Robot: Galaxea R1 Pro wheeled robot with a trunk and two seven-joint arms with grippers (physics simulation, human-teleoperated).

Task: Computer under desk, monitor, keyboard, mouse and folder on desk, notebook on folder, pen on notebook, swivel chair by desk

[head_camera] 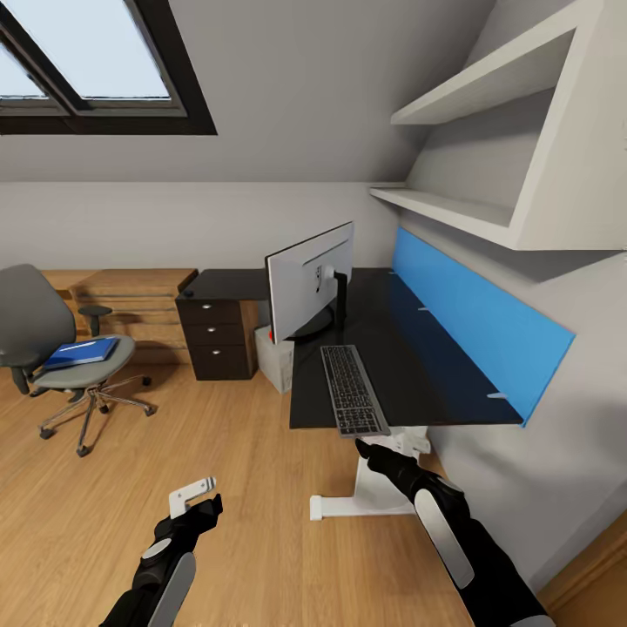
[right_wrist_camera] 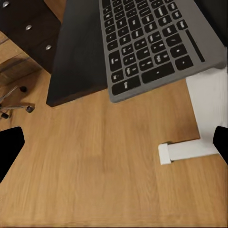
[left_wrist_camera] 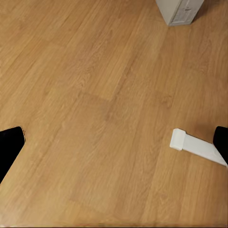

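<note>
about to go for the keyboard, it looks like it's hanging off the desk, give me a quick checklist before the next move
1. Keyboard on the desk: not ok, its near end overhangs the front edge, as the right wrist view also shows.
2. Monitor on the desk: ok, upright on its stand behind the keyboard.
3. Right hand near the keyboard: ok, just below its overhanging end; open or shut: cannot tell.
4. Left hand empty: ok, low over bare floor, fingers spread, nothing between them.
5. Folder moved to the desk: not ok, it lies on the swivel chair seat.
6. Mouse, notebook and pen located: cannot tell.
</note>
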